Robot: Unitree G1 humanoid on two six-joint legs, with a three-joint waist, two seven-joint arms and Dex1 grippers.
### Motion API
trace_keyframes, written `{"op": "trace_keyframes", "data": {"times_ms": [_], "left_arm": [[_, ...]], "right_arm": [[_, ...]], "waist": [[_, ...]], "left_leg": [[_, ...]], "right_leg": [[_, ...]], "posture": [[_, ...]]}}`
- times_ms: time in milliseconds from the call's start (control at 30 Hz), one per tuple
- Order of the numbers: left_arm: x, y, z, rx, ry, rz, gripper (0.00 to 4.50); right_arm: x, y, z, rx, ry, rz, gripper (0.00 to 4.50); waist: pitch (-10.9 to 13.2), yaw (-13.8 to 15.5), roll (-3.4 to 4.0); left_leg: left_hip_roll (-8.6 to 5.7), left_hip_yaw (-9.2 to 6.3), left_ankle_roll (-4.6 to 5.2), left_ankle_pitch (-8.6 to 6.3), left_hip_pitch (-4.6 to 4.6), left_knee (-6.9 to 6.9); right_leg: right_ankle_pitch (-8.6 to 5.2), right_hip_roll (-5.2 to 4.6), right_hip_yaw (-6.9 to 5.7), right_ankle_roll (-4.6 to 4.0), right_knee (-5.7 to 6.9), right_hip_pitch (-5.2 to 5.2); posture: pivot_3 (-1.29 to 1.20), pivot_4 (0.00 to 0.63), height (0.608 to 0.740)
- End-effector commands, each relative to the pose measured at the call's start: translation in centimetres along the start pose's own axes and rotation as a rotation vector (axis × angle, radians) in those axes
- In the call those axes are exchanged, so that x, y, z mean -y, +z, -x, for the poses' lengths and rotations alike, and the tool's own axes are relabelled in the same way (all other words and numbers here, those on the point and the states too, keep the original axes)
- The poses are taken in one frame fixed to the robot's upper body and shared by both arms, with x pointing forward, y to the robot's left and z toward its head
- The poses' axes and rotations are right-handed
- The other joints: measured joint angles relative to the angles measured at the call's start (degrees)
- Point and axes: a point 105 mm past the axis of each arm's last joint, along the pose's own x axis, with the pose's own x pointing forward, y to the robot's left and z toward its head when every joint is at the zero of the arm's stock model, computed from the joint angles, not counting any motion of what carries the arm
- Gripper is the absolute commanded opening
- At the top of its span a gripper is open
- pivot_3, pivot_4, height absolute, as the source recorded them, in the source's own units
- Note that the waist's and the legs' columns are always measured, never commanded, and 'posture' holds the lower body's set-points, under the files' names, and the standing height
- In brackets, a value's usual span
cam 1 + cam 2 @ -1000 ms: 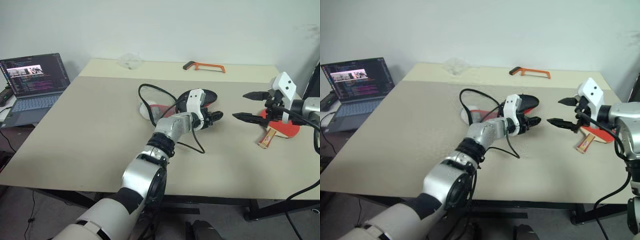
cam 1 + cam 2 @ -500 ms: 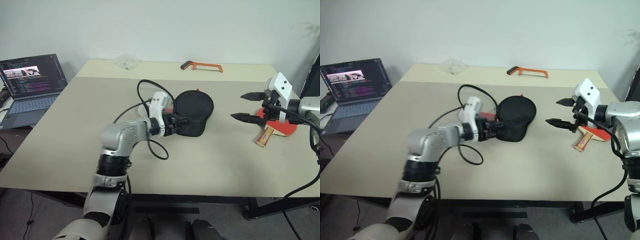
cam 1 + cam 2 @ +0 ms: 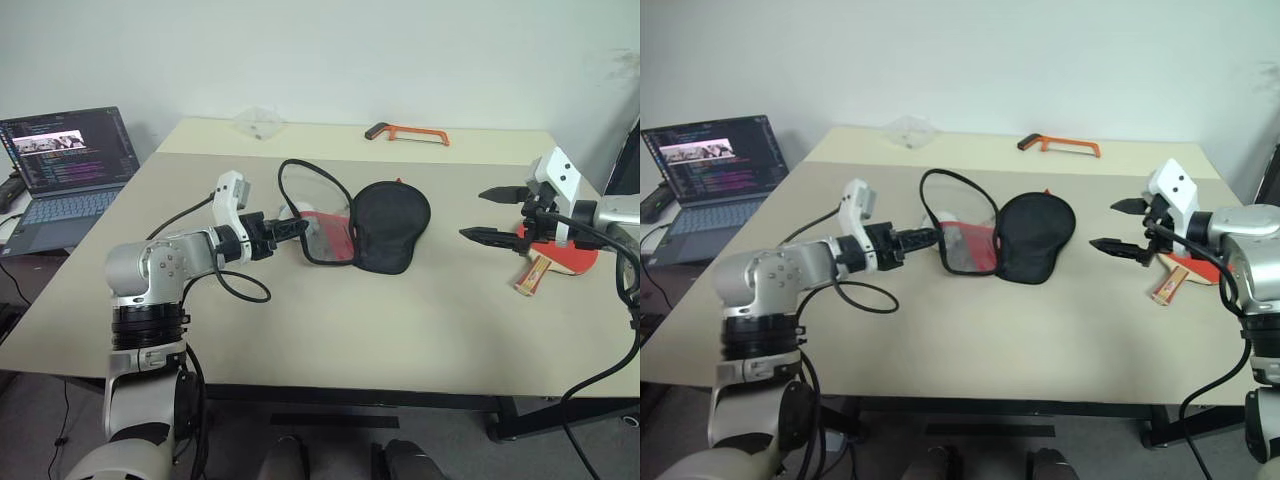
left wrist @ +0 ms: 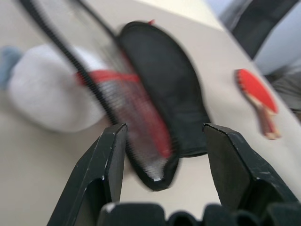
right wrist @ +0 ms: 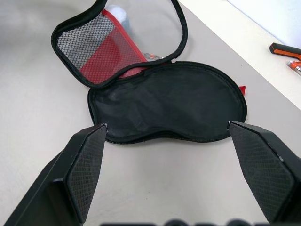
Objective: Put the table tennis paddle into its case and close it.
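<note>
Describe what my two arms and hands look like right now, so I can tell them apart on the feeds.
Both match: silver-grey metal arm segments with black joint rings, a white block at each wrist, and loose black cables looping along them. The left hand and right hand each end in two black tapered fingers, whose inner pads are textured.

laptop screen (image 3: 68,147): lines of text and a small picture strip, at about 9 o'clock from the table's middle; too small to read
case (image 5: 160,101): no logo or lettering can be made out
table tennis paddle (image 3: 560,250): no legible mark
</note>
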Motion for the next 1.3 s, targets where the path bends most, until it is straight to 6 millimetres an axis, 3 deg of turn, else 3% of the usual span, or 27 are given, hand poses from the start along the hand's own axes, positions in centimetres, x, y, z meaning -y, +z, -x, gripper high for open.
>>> {"op": "trace_keyframes", "data": {"times_ms": [33, 333, 533, 633, 833, 1167, 1300], "left_arm": [[-0.8, -0.2, -0.7, 0.005, 0.042, -0.029, 2.78], [-1.0, -2.5, -4.2, -0.04, 0.047, 0.002, 2.78], [1.1, -3.4, -6.3, -0.036, -0.025, 0.02, 2.78], [2.3, -3.7, -7.2, -0.035, -0.054, 0.033, 2.17], [4.0, -4.1, -8.6, -0.04, -0.088, 0.038, 0.01], [6.8, -5.7, -11.0, -0.075, -0.166, 0.053, 0.01], [9.3, -6.2, -12.2, -0.082, -0.274, 0.061, 0.01]], "right_arm": [[0.3, 1.7, 0.4, 0.036, -0.014, 0.059, 4.5], [0.2, 1.9, 0.5, 0.038, -0.014, 0.062, 4.5], [0.3, 1.9, 0.5, 0.041, -0.018, 0.06, 4.5], [0.3, 1.9, 0.5, 0.043, -0.02, 0.058, 4.5], [0.3, 1.9, 0.5, 0.045, -0.025, 0.057, 4.5], [0.4, 1.8, 0.7, 0.041, -0.033, 0.055, 4.5], [0.4, 1.8, 0.7, 0.04, -0.033, 0.055, 4.5]], "waist": [[0.0, 0.01, 0.0], [0.0, 0.04, 0.0], [0.0, 0.14, 0.0], [0.0, 0.1, 0.0], [0.0, 0.08, 0.0], [0.0, 0.13, 0.0], [0.0, 0.14, 0.0]], "left_leg": [[0.0, 0.0, 0.0, 0.0, 0.0, 0.0], [0.0, 0.02, 0.0, 0.0, -0.02, 0.01], [0.0, 0.03, 0.0, 0.0, -0.03, 0.01], [0.0, 0.02, 0.0, 0.0, -0.02, 0.0], [-0.01, 0.01, 0.0, 0.0, -0.02, 0.02], [-0.02, 0.02, 0.0, 0.0, -0.02, 0.03], [-0.03, 0.02, 0.0, 0.0, -0.02, 0.03]], "right_leg": [[0.0, 0.0, 0.0, 0.0, 0.0, 0.0], [0.0, 0.0, 0.01, 0.0, -0.01, -0.01], [0.01, 0.0, 0.01, 0.01, -0.01, -0.01], [0.01, 0.0, 0.02, 0.01, -0.01, -0.01], [0.01, 0.01, 0.02, 0.02, 0.0, -0.01], [0.01, 0.0, 0.02, 0.03, -0.01, 0.01], [0.01, 0.0, 0.02, 0.03, -0.01, 0.01]], "posture": [[0.0, 0.15, 0.74], [0.0, 0.15, 0.74], [0.0, 0.15, 0.74], [0.0, 0.15, 0.74], [0.0, 0.15, 0.74], [0.0, 0.15, 0.74], [0.0, 0.15, 0.74]]}}
